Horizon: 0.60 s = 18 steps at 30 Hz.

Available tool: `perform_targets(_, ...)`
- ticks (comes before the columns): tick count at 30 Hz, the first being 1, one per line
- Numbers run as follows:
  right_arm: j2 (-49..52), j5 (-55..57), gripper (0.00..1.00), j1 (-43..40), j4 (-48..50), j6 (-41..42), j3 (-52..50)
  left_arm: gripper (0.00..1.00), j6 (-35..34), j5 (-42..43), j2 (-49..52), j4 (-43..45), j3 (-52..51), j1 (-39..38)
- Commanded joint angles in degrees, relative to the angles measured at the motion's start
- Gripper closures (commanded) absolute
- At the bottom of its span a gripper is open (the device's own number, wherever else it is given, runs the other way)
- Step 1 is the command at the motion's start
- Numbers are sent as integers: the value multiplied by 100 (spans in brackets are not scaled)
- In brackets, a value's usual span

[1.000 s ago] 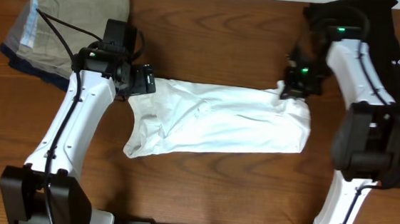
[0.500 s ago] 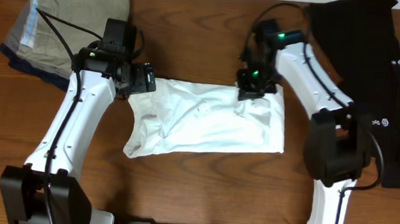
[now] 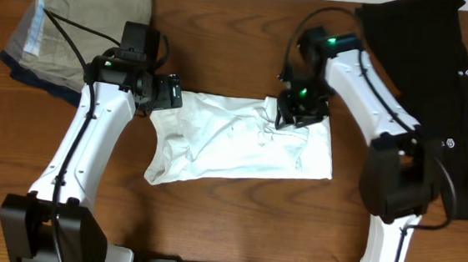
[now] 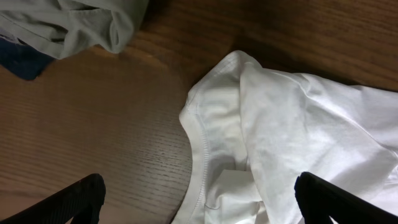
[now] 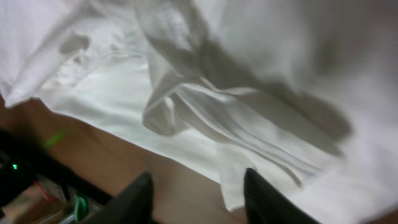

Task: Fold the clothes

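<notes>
The white T-shirt lies across the middle of the wooden table, its right end doubled over to the left. My right gripper hovers over the shirt's upper right edge. In the right wrist view it stands open above bare wood and a loose cloth corner, with the shirt creased just beyond and nothing gripped. My left gripper is at the shirt's upper left corner. The left wrist view shows it wide open over the shirt's hemmed edge, holding nothing.
A stack of folded khaki, grey and navy clothes sits at the back left, also showing in the left wrist view. A black garment with small white logos lies at the back right, beside the right arm.
My right gripper pulled the shirt's right end leftward, folding it over and shortening the shirt, then opened and let the cloth go. The left arm has not moved.
</notes>
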Motion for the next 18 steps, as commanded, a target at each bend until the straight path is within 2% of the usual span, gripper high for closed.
perform_targets(1, -289, 474, 31, -195, 0, -240, 68, 2, 74, -72, 0, 17, 61, 31)
perform_targets(5, -269, 610, 38, -223, 247, -238, -258, 2, 74, -70, 0, 52, 61, 31)
perform_targets(7, -269, 608, 39, -223, 476, -210, -527, 2, 74, -70, 0, 52, 61, 31)
perform_targets(11, -269, 822, 34, -223, 997, 2, -1108, 2, 74, -70, 0, 52, 61, 31)
perform_targets(18, -269, 804, 43, -221, 1405, 151, -1563, 2, 74, -70, 0, 72, 61, 31)
